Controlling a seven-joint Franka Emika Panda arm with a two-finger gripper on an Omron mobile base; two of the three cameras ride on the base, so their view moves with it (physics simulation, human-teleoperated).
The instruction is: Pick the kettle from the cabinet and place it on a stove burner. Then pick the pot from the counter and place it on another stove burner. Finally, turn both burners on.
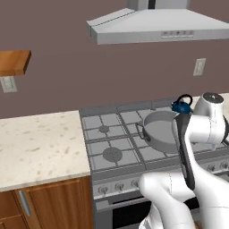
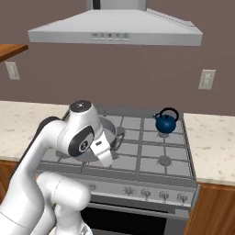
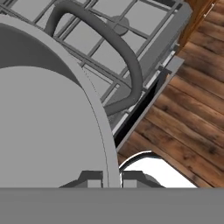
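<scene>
— Grey metal, that's the pot [image 1: 161,130], right? Where is it sitting?

— Over the stove [image 2: 151,151] grates, in the middle of the cooktop under the range hood [image 2: 114,27]. In the hand view its rim [image 3: 103,131] runs straight between the two fingertips, with the loop handle [image 3: 118,48] arching out over the grate.

— So is the gripper [image 3: 111,178] closed?

— Yes, clamped on the pot's rim; one finger [image 3: 89,178] sits inside the wall, the other outside.

— And the kettle [image 2: 165,122]?

— Dark blue, upright on the back right burner, apart from the pot. Beige counter [image 1: 36,147] lies to the stove's left, and a corner of the wooden cabinet [image 1: 14,61] hangs above it
</scene>
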